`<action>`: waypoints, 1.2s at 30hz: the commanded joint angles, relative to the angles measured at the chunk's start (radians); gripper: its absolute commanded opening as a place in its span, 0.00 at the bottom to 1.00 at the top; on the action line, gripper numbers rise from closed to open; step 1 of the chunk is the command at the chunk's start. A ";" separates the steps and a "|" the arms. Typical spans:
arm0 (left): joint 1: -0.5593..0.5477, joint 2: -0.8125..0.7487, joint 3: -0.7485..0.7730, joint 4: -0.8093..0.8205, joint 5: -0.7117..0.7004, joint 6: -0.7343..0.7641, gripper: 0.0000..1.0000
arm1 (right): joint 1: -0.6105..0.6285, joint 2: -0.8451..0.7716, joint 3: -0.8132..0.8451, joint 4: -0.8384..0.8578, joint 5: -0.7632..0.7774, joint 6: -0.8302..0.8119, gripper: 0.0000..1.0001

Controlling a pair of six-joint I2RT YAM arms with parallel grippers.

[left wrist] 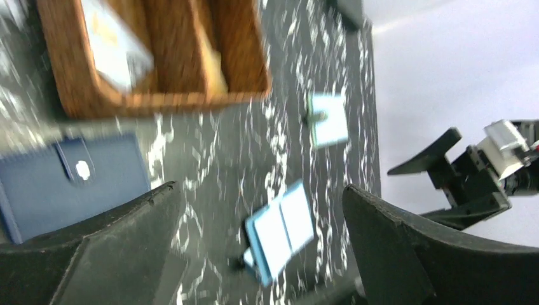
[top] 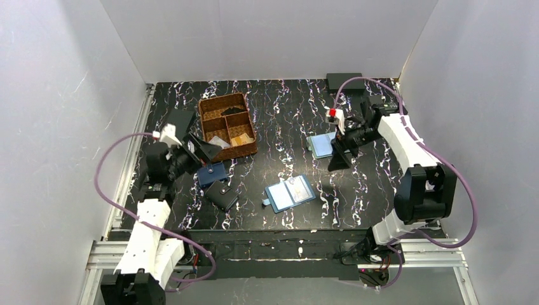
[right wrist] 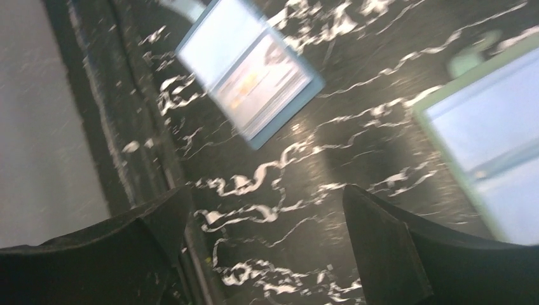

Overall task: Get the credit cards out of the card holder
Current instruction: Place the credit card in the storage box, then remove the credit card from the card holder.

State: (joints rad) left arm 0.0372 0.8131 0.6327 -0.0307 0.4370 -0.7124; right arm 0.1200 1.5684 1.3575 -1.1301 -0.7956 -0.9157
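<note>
The card holder [top: 290, 194] lies open on the black marbled table, steel-blue, with pale cards showing in its pockets; it also shows in the left wrist view [left wrist: 279, 232] and the right wrist view [right wrist: 251, 67]. A whitish credit card [top: 219, 141] lies in the woven basket [top: 210, 105], seen up close in the left wrist view [left wrist: 117, 44]. My left gripper [top: 204, 150] [left wrist: 259, 187] hovers at the basket's near corner, open and holding nothing. My right gripper [top: 337, 159] [right wrist: 266, 189] is open and holding nothing, over the table next to the paler holder.
A paler sky-blue holder [top: 321, 145] [right wrist: 489, 136] lies open under the right arm. A navy wallet [top: 211, 173] [left wrist: 70, 178] and a black wallet [top: 221, 195] lie near the left gripper. A black box [top: 344, 81] sits at the back edge.
</note>
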 commanded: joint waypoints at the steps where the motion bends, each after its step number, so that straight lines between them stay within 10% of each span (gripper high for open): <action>1: 0.000 -0.029 -0.103 0.021 0.275 -0.089 0.96 | 0.000 -0.015 -0.048 -0.255 -0.017 -0.156 0.98; 5: -0.081 -0.130 -0.117 -0.084 0.321 -0.130 0.95 | 0.000 -0.108 -0.167 -0.056 0.009 0.028 0.98; 16: -0.582 -0.243 -0.121 -0.164 -0.121 -0.243 0.89 | 0.084 -0.134 -0.322 0.380 0.019 0.429 0.98; 36: -0.805 0.509 -0.013 0.340 -0.241 -0.266 0.68 | 0.191 0.162 -0.450 0.742 -0.178 0.768 0.51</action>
State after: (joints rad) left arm -0.7525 1.2221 0.5728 0.1696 0.2001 -0.9630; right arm 0.2794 1.7012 0.9020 -0.4446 -0.9604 -0.1680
